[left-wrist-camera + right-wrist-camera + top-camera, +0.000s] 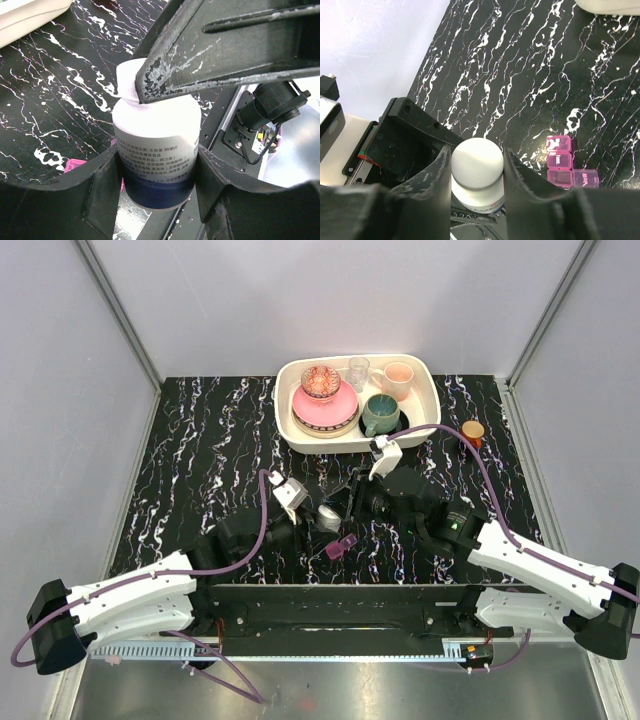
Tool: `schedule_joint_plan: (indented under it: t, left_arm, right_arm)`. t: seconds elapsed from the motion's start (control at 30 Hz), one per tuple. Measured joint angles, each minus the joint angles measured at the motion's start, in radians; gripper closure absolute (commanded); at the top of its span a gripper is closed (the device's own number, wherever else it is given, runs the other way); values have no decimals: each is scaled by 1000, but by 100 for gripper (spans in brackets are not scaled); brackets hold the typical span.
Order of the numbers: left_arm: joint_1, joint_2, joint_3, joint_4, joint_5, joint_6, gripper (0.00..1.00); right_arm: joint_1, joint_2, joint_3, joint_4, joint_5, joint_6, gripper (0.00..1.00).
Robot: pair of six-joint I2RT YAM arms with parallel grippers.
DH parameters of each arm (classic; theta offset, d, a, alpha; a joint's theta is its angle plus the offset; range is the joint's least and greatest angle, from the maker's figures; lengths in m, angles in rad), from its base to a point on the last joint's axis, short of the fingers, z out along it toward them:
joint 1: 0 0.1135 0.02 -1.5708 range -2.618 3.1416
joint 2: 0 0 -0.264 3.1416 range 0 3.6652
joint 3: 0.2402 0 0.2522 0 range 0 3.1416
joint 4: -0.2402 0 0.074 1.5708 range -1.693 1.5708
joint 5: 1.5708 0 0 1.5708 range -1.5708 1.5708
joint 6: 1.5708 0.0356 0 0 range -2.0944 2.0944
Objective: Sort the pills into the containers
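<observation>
Black fingers of the left gripper clamp the white bottle by its body, holding it steady so that the right gripper, closed around the cap, can probably unscrew it. No pills are visible; the magenta pill box lies on the table just beside the bottle.

The pill box lies beside the bottle, tray behind.

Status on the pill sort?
Left hand gripping white bottle. Right hand closed on cap, cap on. Magenta pill box on table, no pills visible. Nothing blocking.
</observation>
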State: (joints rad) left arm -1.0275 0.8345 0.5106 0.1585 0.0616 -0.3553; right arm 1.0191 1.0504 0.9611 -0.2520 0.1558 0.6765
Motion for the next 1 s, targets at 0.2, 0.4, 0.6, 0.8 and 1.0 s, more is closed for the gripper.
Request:
schedule_joint_plan:
  t: [0.2, 0.4, 0.6, 0.8, 1.0]
  left_arm:
    - [0, -1, 0, 0, 2, 0, 100]
    - [0, -15, -6, 23, 43, -5, 100]
    - [4, -31, -29, 91, 153, -15, 100]
    - [9, -37, -41, 151, 285, -20, 100]
    - [9, -36, -41, 199, 408, -21, 97]
  right_arm:
    - [0, 0, 0, 2, -9, -10, 100]
    - [0, -27, -5, 12, -54, -55, 100]
    - [-4, -92, -35, 45, -157, -127, 100]
    - [-5, -141, -39, 45, -276, -198, 100]
    - [-5, -178, -39, 50, -396, -252, 100]
